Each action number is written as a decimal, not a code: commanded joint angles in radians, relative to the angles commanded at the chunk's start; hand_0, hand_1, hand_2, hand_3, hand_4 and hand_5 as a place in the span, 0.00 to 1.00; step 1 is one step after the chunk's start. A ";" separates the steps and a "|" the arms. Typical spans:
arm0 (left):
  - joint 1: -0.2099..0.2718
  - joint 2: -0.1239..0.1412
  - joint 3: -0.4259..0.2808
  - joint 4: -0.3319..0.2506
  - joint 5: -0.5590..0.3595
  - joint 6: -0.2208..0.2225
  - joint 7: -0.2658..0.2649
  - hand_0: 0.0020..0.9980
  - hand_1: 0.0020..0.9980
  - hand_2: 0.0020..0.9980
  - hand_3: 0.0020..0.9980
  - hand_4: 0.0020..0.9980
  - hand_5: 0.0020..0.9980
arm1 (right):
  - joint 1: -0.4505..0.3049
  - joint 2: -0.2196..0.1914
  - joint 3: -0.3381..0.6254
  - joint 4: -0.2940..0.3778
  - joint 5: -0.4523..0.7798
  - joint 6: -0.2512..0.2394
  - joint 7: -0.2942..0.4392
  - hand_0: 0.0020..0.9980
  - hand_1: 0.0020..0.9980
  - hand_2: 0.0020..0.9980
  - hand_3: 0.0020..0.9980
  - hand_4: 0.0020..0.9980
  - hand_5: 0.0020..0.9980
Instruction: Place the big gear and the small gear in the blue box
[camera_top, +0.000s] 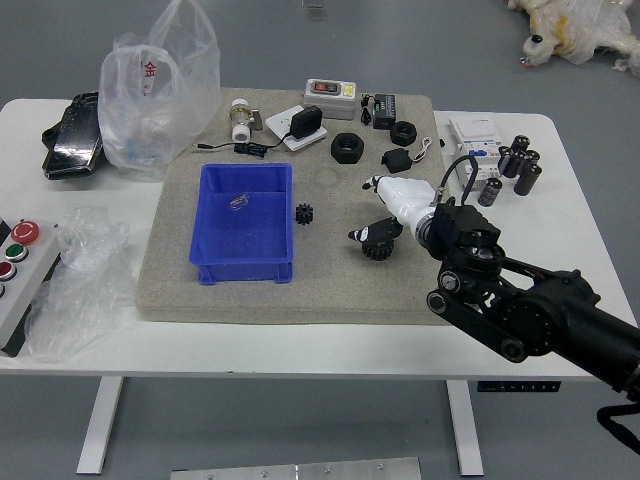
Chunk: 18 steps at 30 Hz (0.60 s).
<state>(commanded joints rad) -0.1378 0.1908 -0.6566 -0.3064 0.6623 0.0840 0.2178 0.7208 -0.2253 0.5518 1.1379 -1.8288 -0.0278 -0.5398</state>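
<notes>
Two gears to box, both on the mat (340, 300): small gear (304, 214) just beside the right wall of the blue box (243, 271), big gear (377, 250) partly under the right hand (405, 200). Probably best to take the big one now: centre over it, lower straight down, close evenly on opposite sides of the toothed rim, then lift high enough to clear the box wall. Right hand with fingers (379, 232) apart, nothing held; whether touching the big gear, impossible to tell.
</notes>
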 joint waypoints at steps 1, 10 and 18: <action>0.000 0.000 0.000 0.000 0.000 0.000 0.000 0.67 0.64 0.62 0.73 0.68 0.36 | -0.005 -0.003 0.000 0.006 0.002 0.006 -0.006 0.46 0.77 0.89 0.91 0.98 0.49; 0.000 0.000 0.010 0.001 -0.008 0.001 -0.007 0.67 0.64 0.62 0.73 0.68 0.36 | -0.028 -0.005 -0.021 0.002 0.015 0.032 -0.036 0.46 0.76 0.85 0.90 0.98 0.50; -0.002 0.000 0.013 0.001 -0.011 0.001 -0.010 0.67 0.64 0.62 0.73 0.68 0.36 | -0.034 -0.012 -0.042 -0.016 0.014 0.004 -0.044 0.39 0.54 0.37 0.55 0.31 0.03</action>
<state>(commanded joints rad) -0.1396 0.1905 -0.6431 -0.3055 0.6513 0.0848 0.2077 0.6868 -0.2374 0.5098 1.1214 -1.8144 -0.0236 -0.5833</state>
